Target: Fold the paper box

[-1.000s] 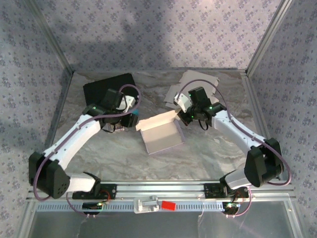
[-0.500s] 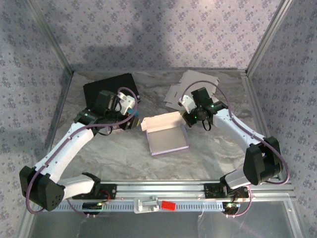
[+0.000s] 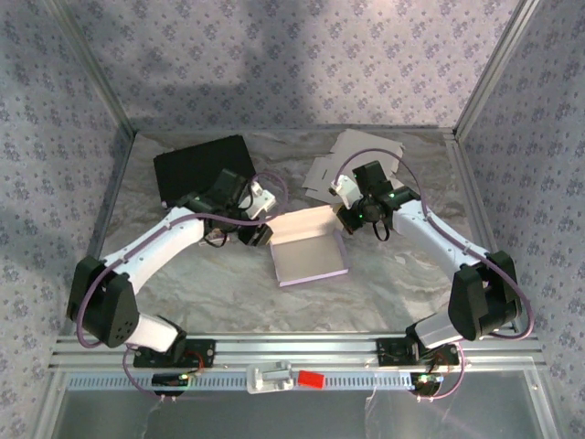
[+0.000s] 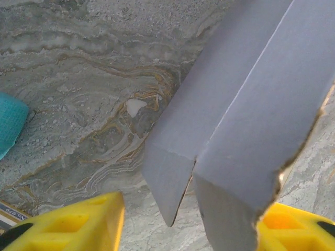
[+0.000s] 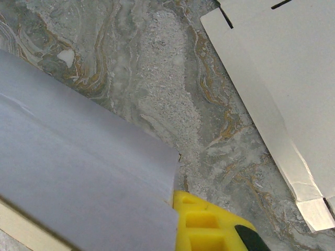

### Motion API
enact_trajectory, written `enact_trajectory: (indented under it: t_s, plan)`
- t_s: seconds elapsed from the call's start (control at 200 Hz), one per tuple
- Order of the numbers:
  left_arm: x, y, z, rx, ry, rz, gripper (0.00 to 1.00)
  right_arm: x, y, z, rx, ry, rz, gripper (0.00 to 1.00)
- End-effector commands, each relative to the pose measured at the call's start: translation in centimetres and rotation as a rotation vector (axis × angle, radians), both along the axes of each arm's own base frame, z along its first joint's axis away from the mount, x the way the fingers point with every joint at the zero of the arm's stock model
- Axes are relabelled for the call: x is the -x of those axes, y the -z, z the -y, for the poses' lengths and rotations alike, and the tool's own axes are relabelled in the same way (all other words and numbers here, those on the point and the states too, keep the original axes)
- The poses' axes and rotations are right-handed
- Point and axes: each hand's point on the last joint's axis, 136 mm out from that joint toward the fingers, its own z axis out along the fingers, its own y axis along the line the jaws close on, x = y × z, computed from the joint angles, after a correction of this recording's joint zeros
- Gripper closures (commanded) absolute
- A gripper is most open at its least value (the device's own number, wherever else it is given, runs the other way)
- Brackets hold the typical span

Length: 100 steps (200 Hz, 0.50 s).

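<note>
- Jaws of left gripper (image 3: 262,234): spread, one yellow finger (image 4: 78,222) set on either side of the left rear corner flap of the paper box (image 3: 311,256); nothing is clamped.
- Jaws of right gripper (image 3: 343,217): pressed together on the rear wall at the box's right corner.
- Paper box: half-formed, base laid flat on the table (image 3: 228,293), between both grippers.
- Step judged: left corner flap to be tucked. The rear wall is best held steady while the flap is pinched close to its crease, so that tearing is avoided.
- Beyond the box: flat blank (image 3: 366,151) behind, black mat (image 3: 196,165) behind-left.
</note>
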Motion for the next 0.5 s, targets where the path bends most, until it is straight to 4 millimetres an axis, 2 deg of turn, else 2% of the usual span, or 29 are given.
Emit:
enact_trajectory:
  t_s: [0.0,0.1,0.21,0.495]
  plan:
    - [-1.3,-1.8,1.3,0.028,0.026,0.05,0.57,-0.3,-0.2,0.1,0.0,0.015,-0.014,1.0]
    - [-1.5,-1.7,1.6,0.031,0.011,0.024,0.71,-0.4,-0.2,0.1,-0.006,0.025,-0.015,1.0]
    - [-1.3,-1.4,1.8,0.028,0.005,0.003,0.82,-0.5,-0.4,0.0,-0.016,0.041,-0.013,1.0]
    - [-1.3,-0.4,1.9,-0.016,-0.034,-0.008,0.89,-0.7,-0.4,-0.4,-0.034,0.075,-0.013,1.0]
